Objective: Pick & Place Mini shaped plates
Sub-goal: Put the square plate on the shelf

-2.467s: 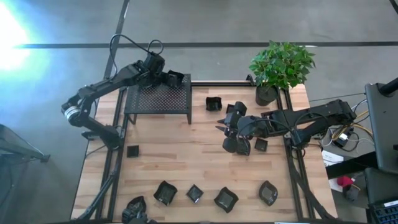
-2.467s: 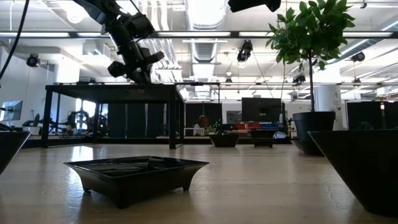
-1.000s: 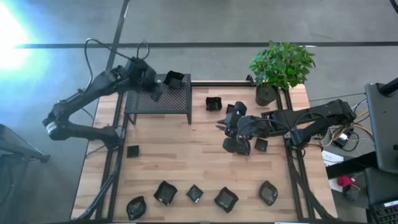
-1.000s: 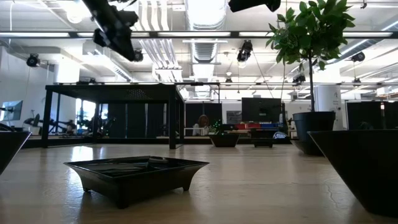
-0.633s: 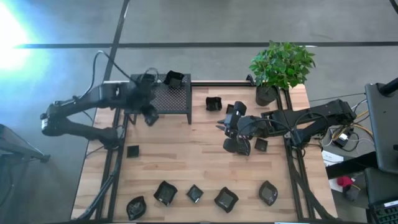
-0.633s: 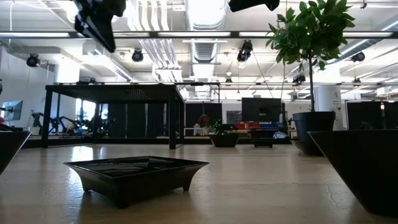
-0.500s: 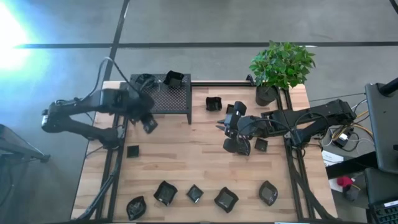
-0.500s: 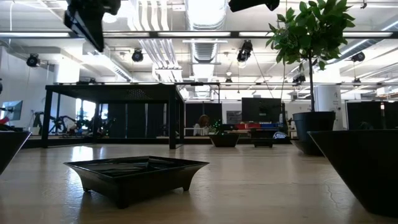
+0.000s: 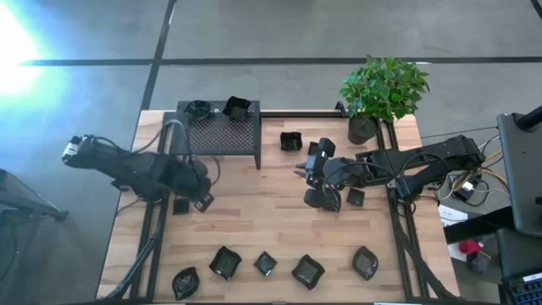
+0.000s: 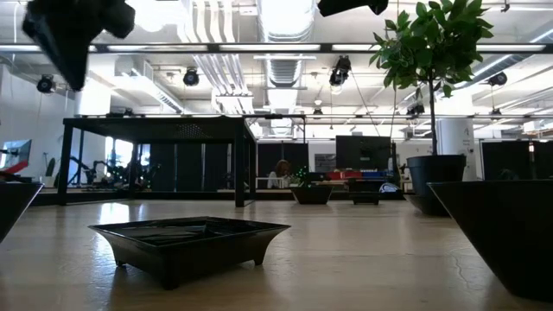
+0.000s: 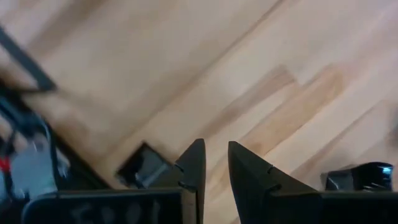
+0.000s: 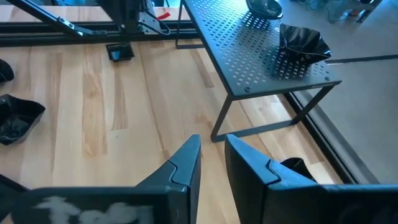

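Observation:
Several glossy black mini plates lie on the wooden table. A row [image 9: 265, 263] runs along the near edge and a cluster [image 9: 290, 141] lies mid-table. Two plates [image 9: 237, 106] rest on the perforated stand [image 9: 216, 134]. My left gripper [image 9: 203, 201] hovers shut over the left side of the table, beside a small square plate [image 9: 180, 206], which also shows past its fingers [image 11: 144, 167]. My right gripper [image 9: 310, 173] waits shut above the mid-table cluster. In the low view one plate [image 10: 190, 240] stands close by, and the left gripper [image 10: 69, 34] is a dark blur high up.
A potted plant [image 9: 381, 93] stands at the far right corner. The stand [image 12: 261, 53] occupies the far left and carries two plates [image 12: 301, 42]. Bare wood lies between the stand and the near row. Metal frame rails run along both side edges.
My left gripper has swung off the stand toward the near and left edges of the table. It now hangs over the wood beside the small square plate. The two plates on the stand and the right arm have stayed where they were.

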`<move>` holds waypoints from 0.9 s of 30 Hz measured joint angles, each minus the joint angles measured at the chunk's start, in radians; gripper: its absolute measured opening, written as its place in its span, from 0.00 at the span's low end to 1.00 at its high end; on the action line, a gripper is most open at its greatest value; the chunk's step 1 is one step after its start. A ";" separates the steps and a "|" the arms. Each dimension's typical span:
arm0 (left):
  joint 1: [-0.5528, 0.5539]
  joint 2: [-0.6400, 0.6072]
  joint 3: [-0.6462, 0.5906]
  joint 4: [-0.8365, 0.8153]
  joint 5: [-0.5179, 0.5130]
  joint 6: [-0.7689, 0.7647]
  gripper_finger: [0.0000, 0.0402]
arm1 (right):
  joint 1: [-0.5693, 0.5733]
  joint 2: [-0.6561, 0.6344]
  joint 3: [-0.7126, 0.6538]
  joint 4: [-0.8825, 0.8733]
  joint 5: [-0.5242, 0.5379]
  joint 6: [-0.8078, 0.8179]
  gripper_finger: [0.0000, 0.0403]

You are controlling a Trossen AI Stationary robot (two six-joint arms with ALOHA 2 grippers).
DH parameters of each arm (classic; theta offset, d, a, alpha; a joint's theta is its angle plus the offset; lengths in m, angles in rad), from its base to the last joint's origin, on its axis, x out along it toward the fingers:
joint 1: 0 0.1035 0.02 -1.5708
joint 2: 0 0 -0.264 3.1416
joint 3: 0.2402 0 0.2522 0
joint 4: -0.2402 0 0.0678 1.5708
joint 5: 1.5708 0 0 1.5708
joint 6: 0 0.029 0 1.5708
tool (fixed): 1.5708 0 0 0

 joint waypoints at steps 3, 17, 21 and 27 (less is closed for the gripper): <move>-0.028 0.004 -0.050 0.001 0.024 -0.104 0.15 | 0.000 0.000 0.000 0.000 -0.001 0.001 0.17; -0.058 0.008 -0.279 0.116 0.067 -0.341 0.15 | 0.000 0.000 0.000 0.000 -0.001 0.003 0.17; -0.061 0.008 -0.353 0.192 0.073 -0.372 0.15 | 0.000 0.000 0.000 0.000 -0.001 0.003 0.17; -0.061 0.008 -0.461 0.291 0.109 -0.411 0.15 | 0.000 0.000 0.000 0.000 0.000 0.003 0.18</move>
